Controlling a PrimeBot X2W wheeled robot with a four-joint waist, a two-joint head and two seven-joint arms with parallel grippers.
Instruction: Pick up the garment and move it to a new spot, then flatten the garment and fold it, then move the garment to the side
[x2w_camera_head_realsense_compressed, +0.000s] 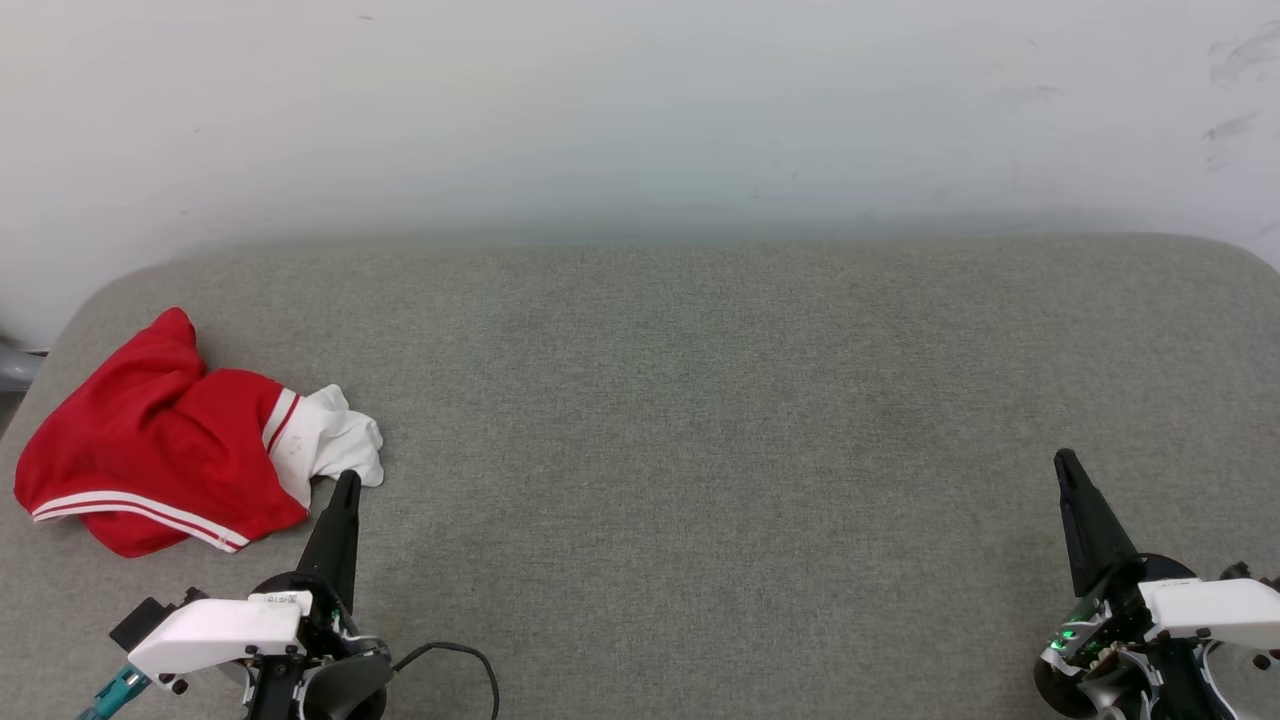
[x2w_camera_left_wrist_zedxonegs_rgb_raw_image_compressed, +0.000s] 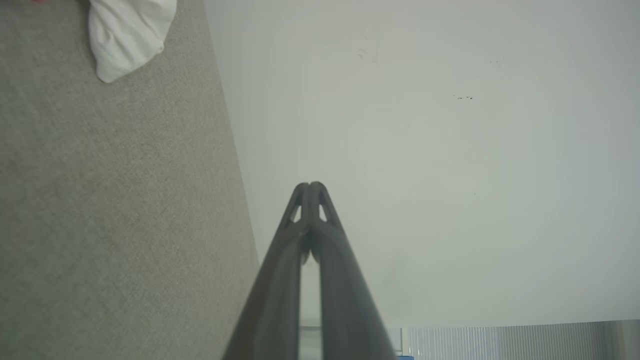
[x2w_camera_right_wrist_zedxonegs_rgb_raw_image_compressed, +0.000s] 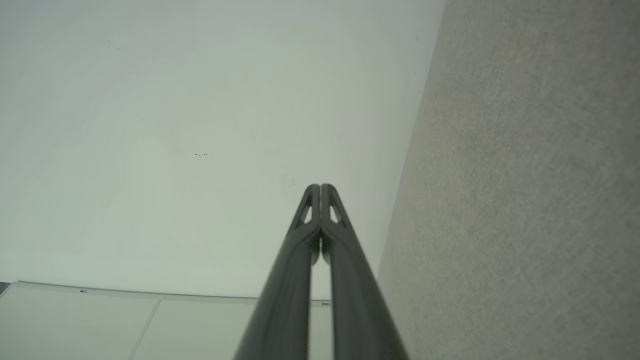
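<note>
- The garment sits in a crumpled red heap. Its striped hem faces the robot, and one white sleeve spills out on the side nearest the left gripper.
- The left gripper's fingers are pressed together with nothing between them, the tip just beside that sleeve. The left wrist view puts the sleeve off the finger line, so I judge there is no contact.
- The right gripper is well apart from the garment, fingers also together and empty.
- Risk one: those fingers have to part before going in. Closed, they would only shove the cloth along.
- Risk two: the garment lies close to the surface's rounded edge, so a push away from the right gripper could tip it over the side.
- Risk three: a pinch on the sleeve alone would likely leave the body hanging twisted, which makes flattening harder. The collar and any print are hidden in the bunch, so which way it faces is a guess.
- The grey woven surface looks padded and a little grippy. Dragged cloth may bunch rather than slide.
- Beyond the garment rises a pale wall, scuffed in places.
</note>
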